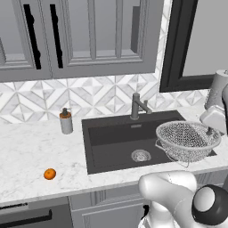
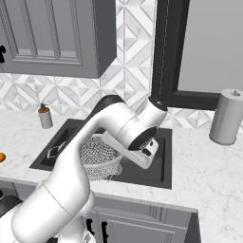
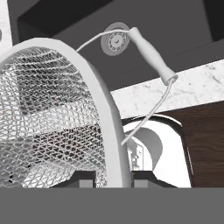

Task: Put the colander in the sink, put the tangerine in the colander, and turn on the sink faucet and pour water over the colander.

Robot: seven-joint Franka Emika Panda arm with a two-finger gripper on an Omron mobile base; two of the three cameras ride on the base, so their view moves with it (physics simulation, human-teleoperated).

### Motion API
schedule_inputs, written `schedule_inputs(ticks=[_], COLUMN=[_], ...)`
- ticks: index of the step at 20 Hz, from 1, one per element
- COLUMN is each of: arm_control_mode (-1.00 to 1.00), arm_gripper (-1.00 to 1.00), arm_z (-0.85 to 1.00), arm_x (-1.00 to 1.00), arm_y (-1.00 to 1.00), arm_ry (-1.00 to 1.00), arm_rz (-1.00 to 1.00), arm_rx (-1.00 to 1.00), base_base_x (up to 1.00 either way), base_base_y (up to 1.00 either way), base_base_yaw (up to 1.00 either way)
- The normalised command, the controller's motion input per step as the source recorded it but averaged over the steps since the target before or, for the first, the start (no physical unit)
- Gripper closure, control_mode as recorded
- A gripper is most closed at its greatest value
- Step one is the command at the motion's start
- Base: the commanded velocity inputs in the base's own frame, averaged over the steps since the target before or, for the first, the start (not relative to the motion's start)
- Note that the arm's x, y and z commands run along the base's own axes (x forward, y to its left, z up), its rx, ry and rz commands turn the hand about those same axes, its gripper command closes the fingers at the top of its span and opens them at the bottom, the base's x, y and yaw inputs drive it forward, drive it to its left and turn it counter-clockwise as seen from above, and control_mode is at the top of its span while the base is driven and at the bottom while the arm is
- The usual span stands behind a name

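Tool clamping colander rim, over sink

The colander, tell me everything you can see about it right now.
The colander is a round bowl of silvery wire mesh with a smooth pale rim and a thin wire handle bearing a grey grip. It hangs tilted over the right end of the dark sink, empty. The gripper is shut on its rim, one finger on each side.
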Motion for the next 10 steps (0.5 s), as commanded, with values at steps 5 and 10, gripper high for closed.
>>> schedule_inputs(ticks=[5,10], arm_control_mode=[-1.00,-1.00], arm_gripper=[1.00,1.00], arm_z=[-0.10,-0.17], arm_x=[0.64,0.68], arm_y=[-0.15,0.03], arm_ry=[0.00,0.01], arm_rz=[0.00,-0.06], arm_rx=[0.00,0.00], base_base_x=[0.00,0.00], base_base_y=[0.00,0.00], base_base_yaw=[0.00,0.00])
